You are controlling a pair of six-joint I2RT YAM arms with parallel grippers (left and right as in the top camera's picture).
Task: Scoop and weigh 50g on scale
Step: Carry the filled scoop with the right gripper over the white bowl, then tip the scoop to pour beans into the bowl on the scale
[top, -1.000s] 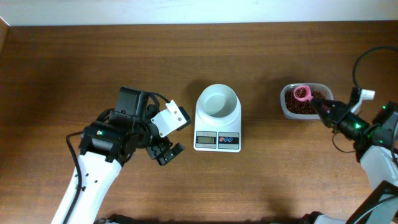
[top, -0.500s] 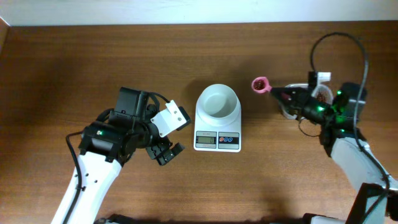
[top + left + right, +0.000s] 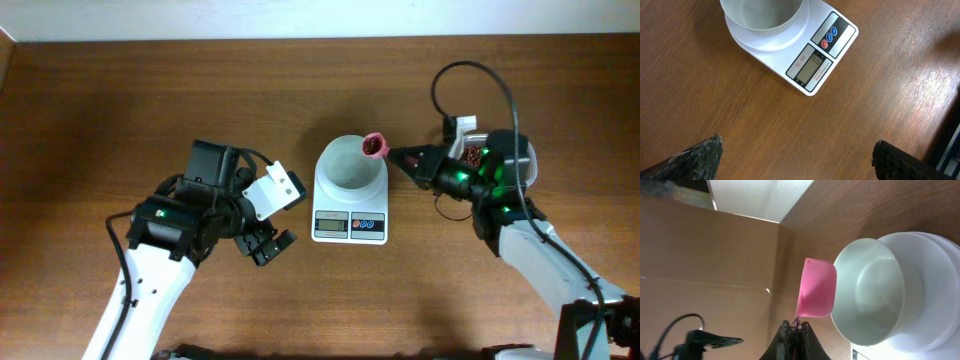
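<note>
One pink scoop (image 3: 373, 146) hangs at the far-right rim of bowl (image 3: 348, 165); whether they touch I can't tell. Bowl sits on scale (image 3: 349, 212), mid-table. Right gripper (image 3: 398, 156) has its jaws pressed together on the scoop's thin handle. Left gripper (image 3: 268, 244) is spread wide and empty, hovering left of scale and apart from it. Bowl looks empty. The scoop carries red-brown granules like those in tub (image 3: 529, 163) behind the right arm, though the wrist view shows only the cup's outside; the overhead view shows the fill.

Handling, my read:
- Scoop is light, stiff plastic. The handle end is the right hold, as taken, though a narrow pinch may let the cup roll. Tip slowly.
- Granules are loose and will scatter if dumped fast.
- Scale is light and likely to skid on smooth wood.
- Bowl rests loose on the platform.
- Best to touch neither, since a nudge spoils the reading. If scale must move, grip its body sides, not the bowl.
</note>
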